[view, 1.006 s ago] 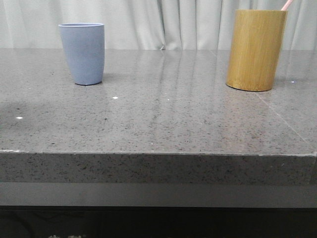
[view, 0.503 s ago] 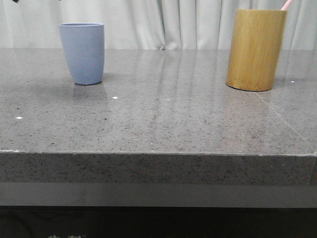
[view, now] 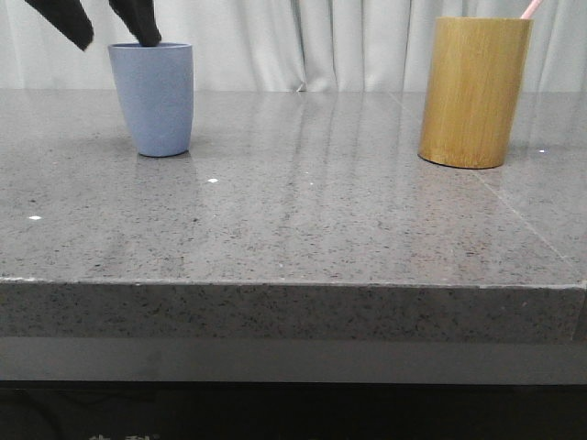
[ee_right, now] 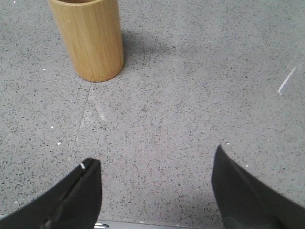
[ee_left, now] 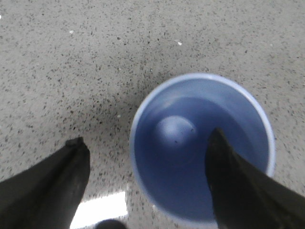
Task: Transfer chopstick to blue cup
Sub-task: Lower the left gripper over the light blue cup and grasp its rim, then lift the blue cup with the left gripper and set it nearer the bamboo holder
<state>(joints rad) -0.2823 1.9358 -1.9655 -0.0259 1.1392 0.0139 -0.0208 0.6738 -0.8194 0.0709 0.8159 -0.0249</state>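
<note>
Left gripper (view: 110, 26): spread wide, empty, straddling blue cup (view: 152, 99) rim. Right gripper (ee_right: 157, 191): spread, empty, near bamboo holder (view: 474, 92). Chopstick (view: 530, 8): tip protruding from holder. Advice: brace cup gently, avoid tipping.

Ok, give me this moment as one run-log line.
left gripper: open, one finger over blue cup mouth, one outside | right gripper: open, empty | chopstick: in bamboo holder | cup: empty
</note>
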